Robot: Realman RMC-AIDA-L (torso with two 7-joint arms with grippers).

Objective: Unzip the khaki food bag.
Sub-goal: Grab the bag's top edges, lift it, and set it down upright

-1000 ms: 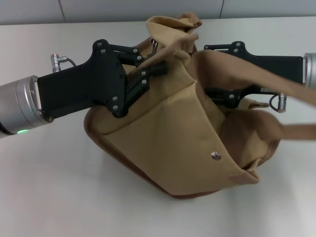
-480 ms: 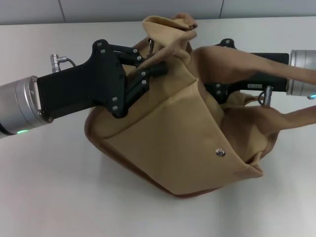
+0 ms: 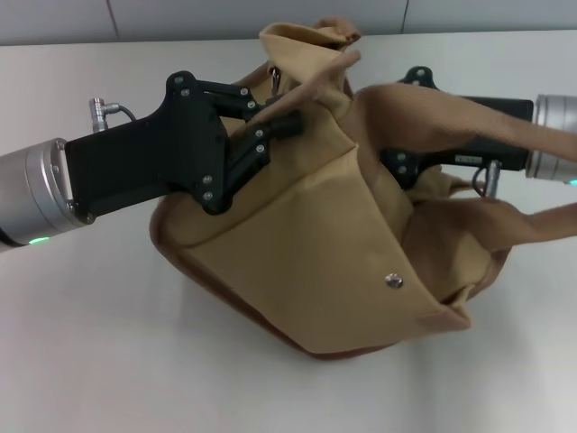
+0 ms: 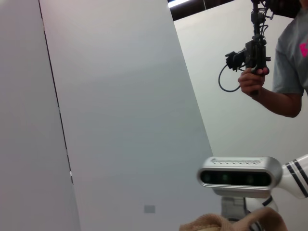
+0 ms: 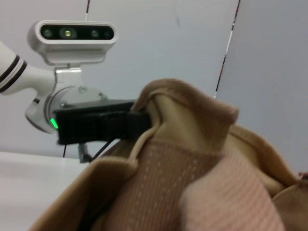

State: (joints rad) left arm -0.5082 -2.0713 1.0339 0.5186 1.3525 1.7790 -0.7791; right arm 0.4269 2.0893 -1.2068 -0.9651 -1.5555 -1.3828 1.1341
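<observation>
**Bag gripped from both sides, zip state not visible**

A white table fills the head view. On it sits the khaki food bag, slumped and tipped so its front pocket w/ metal snap faces up toward the camera. The bag lies between the two grippers, touching both.

The left gripper reaches in from the robot's left. Its black jaws sit close together, pinched on a bunched fold of canvas at the bag's top corner. In the right wrist view the same gripper shows clamped on that raised fabric edge.

The right gripper comes in from the opposite side. Its tips are buried under a wide webbing handle draped over it, its jaws are nearly together, but can't tell what they hold.

Just beyond the left jaws, a small metal ring or pull pokes out of the crumpled top. Can't confirm it's the zipper pull.

Progress, as a judgement: bag looks braced by the left arm, w/ the right arm at the zipper end. The zipper track itself is hidden by folds, so how much is undone, if any, can't be read. Opening likely remains to finish.
</observation>
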